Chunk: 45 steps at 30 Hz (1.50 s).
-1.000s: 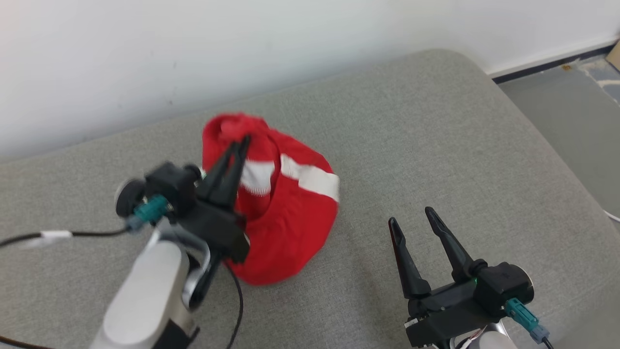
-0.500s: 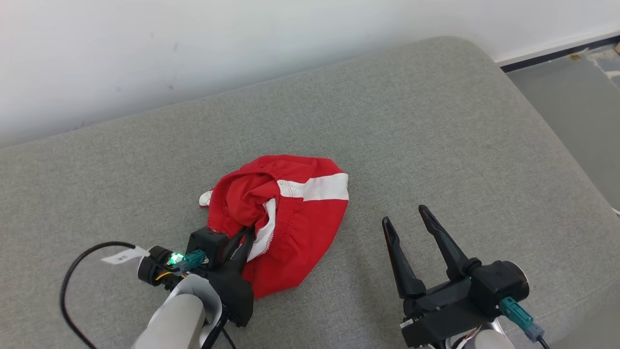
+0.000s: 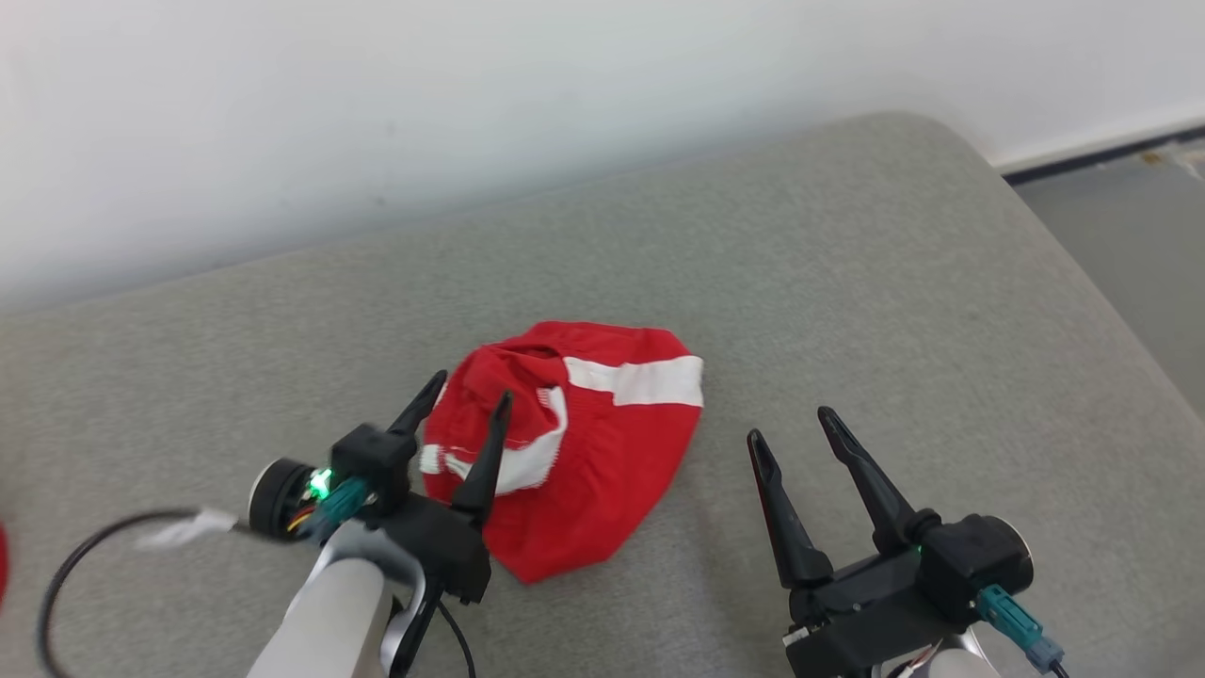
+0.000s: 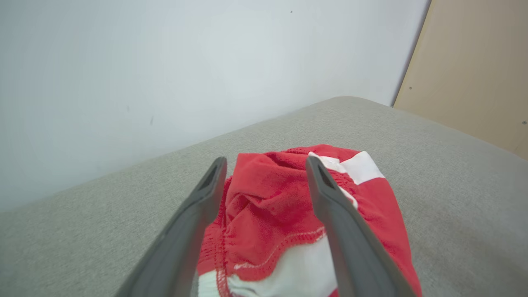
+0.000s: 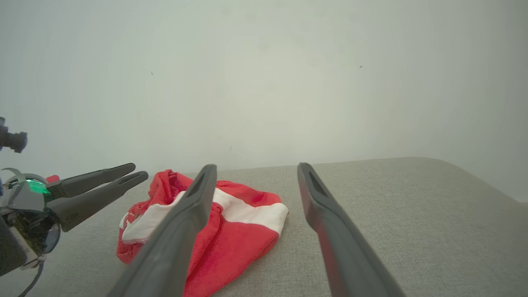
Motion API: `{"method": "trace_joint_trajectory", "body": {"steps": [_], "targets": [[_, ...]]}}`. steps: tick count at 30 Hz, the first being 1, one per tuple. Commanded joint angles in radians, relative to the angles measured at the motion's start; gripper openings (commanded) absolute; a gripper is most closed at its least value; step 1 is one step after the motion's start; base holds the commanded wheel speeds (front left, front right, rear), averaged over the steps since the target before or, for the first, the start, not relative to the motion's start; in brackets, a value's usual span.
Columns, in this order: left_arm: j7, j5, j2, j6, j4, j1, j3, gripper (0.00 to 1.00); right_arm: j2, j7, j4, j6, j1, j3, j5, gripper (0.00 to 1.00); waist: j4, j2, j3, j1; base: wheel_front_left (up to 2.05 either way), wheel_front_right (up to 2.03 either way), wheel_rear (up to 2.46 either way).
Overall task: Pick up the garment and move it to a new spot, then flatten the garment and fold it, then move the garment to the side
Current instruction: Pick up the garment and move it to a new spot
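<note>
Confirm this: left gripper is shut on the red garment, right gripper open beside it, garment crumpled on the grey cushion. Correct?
No. The left gripper is open, not shut on the garment: the left wrist view shows its fingers spread over it, clamping nothing. The rest stands: right gripper open beside it, garment crumpled on the grey cushion.

The garment [image 3: 612, 461] was partly hidden by the left gripper [image 3: 473, 385]. A red shape [image 3: 2, 565] was cut off and could not be identified.
</note>
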Motion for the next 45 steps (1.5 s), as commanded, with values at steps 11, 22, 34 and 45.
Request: {"method": "trace_joint_trajectory", "body": {"steps": [11,22,34,45], "targets": [[-0.004,-0.019,0.02,0.033,-0.431,0.343,0.168,1.0,-0.011,-0.002,-0.009,0.0,0.044,-0.002,0.018,1.0,0.163,0.0,-0.098,0.0,0.0,0.0,0.0],[-0.004,0.01,-0.006,0.035,-0.643,0.595,0.309,1.0,-0.004,-0.002,-0.015,0.0,0.106,-0.04,0.026,1.0,0.261,0.0,-0.166,0.0,0.0,0.0,0.0],[-0.004,0.072,-0.024,0.009,-0.679,0.765,0.383,1.0,-0.004,-0.002,-0.019,0.0,0.198,-0.073,0.027,1.0,0.282,0.0,-0.212,0.0,0.0,0.0,0.0],[-0.004,0.131,-0.029,-0.015,-0.685,0.777,0.41,1.0,-0.003,-0.002,-0.017,0.0,0.211,-0.082,0.025,1.0,0.277,0.0,-0.211,0.0,0.0,0.0,0.0]]}}
